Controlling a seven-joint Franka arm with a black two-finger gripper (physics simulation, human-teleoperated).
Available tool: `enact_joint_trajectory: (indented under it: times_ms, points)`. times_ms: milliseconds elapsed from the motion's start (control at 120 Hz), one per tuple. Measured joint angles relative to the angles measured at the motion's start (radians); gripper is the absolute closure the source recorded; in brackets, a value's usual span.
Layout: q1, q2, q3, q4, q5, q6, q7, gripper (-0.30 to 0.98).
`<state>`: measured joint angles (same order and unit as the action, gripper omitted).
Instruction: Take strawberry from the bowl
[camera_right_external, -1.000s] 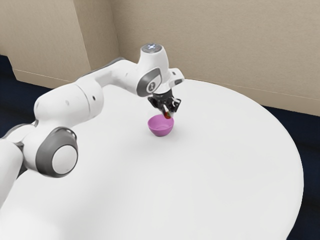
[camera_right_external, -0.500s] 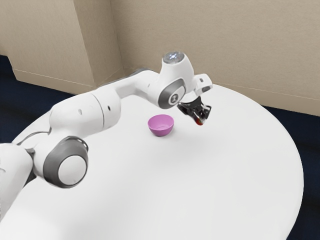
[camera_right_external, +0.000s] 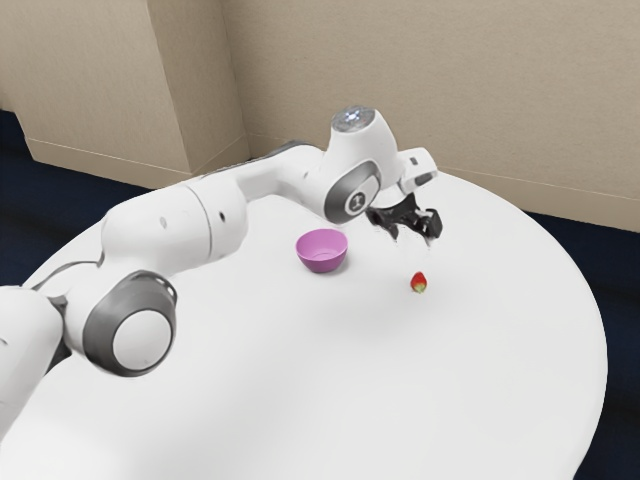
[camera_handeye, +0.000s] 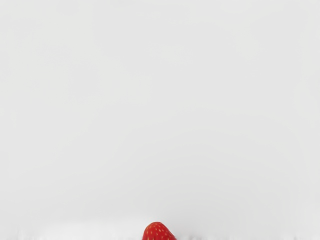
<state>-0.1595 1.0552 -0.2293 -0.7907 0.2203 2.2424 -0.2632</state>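
Our gripper (camera_right_external: 413, 240), fingers spread and empty, hangs above the red strawberry (camera_right_external: 419, 283), which is outside the pink bowl (camera_right_external: 321, 264). We judge the fruit light, soft, easily bruised, best pinched gently around its widest part.

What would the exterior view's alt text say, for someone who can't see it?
A red strawberry is outside an empty pink bowl, toward the exterior view's right, below the open jaws of a white robot arm. The arm reaches from the exterior view's left over a white table.
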Motion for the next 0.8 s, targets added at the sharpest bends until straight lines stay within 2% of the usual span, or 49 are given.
enact_joint_trajectory:
  times_ms: [167,383,517,667,800]
  points:
    - [0.000,-0.182,0.055,-0.115,-0.001,-0.111,-0.009,0.07]
    - [0.004,-0.447,0.129,-0.405,-0.010,-0.228,-0.018,0.03]
    - [0.009,-0.591,0.164,-0.529,-0.019,-0.316,-0.022,0.01]
    - [0.021,-0.733,0.180,-0.596,-0.023,-0.416,-0.022,0.01]
    - [0.023,-0.757,0.183,-0.591,-0.049,-0.462,-0.009,0.00]
